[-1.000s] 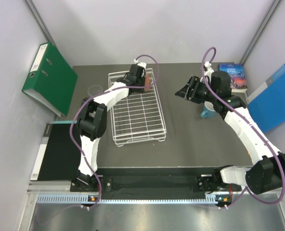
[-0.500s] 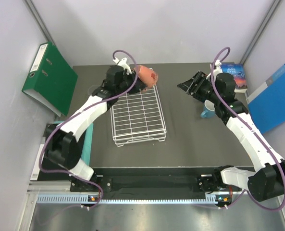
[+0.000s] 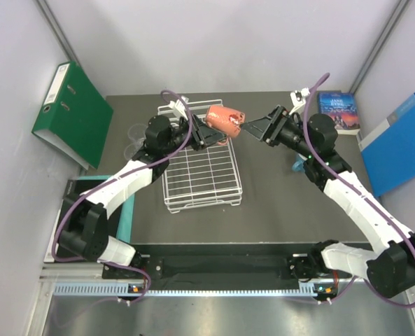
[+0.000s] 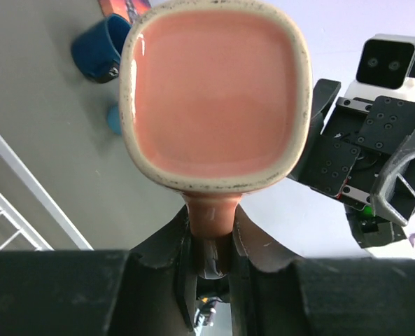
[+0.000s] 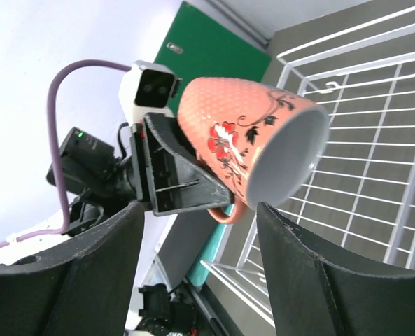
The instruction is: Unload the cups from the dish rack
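Note:
My left gripper [image 3: 208,131] is shut on the handle of the orange mug [image 3: 227,117] and holds it tilted in the air over the far right corner of the white dish rack [image 3: 200,168]. In the left wrist view the fingers [image 4: 243,234] pinch the handle below the mug's base [image 4: 217,91]. My right gripper [image 3: 255,127] is open, just right of the mug's mouth. In the right wrist view the mug [image 5: 249,143] sits above the gap between my open fingers [image 5: 305,259]. A light-blue mug [image 3: 299,165] stands behind my right arm. A dark-blue mug [image 4: 99,47] stands on the table. Clear glasses [image 3: 133,133] stand left of the rack.
A green binder [image 3: 71,115] leans on the left wall. A blue folder [image 3: 402,143] and a book [image 3: 337,109] lie at the far right. A black and teal board [image 3: 85,220] lies at the left table edge.
My left arm has lifted the orange mug out of the rack and swung it right. My right gripper has moved left and now sits open by the mug's mouth.

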